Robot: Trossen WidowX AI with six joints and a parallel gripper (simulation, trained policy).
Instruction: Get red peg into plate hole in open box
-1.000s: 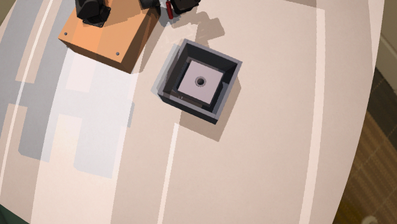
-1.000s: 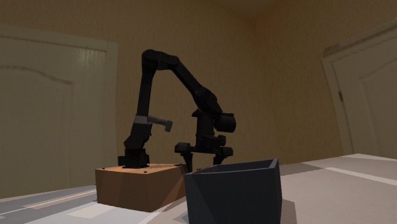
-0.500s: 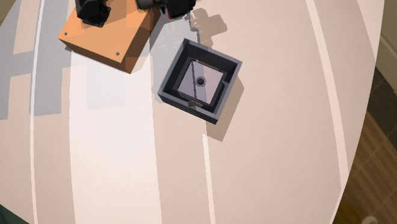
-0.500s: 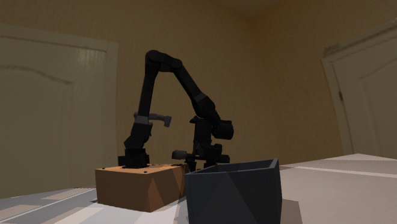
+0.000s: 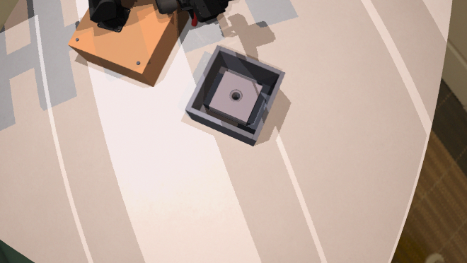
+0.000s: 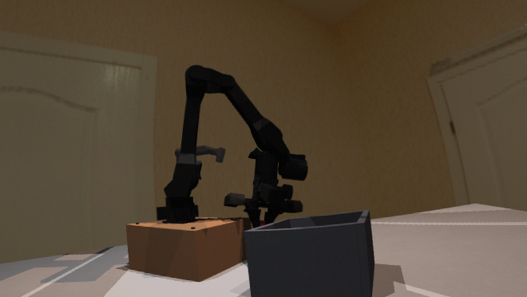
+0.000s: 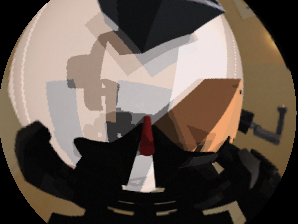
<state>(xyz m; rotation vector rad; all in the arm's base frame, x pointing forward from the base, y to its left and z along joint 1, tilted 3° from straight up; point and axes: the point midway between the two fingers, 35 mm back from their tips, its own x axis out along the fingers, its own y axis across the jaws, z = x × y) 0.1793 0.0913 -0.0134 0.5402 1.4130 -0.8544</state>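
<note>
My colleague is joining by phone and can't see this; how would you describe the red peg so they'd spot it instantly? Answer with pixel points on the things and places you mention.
Find the orange block (image 5: 117,53) (image 6: 164,249) (image 7: 207,110) under the black arm. Beside it, between the fingers of the arm's hand (image 6: 262,224) (image 7: 147,126), is a slim peg (image 5: 194,20) (image 6: 262,223) (image 7: 146,142). It's the only red thing, unlike the dark grey box nearby (image 5: 219,129) (image 6: 307,259) (image 7: 160,22).
</note>
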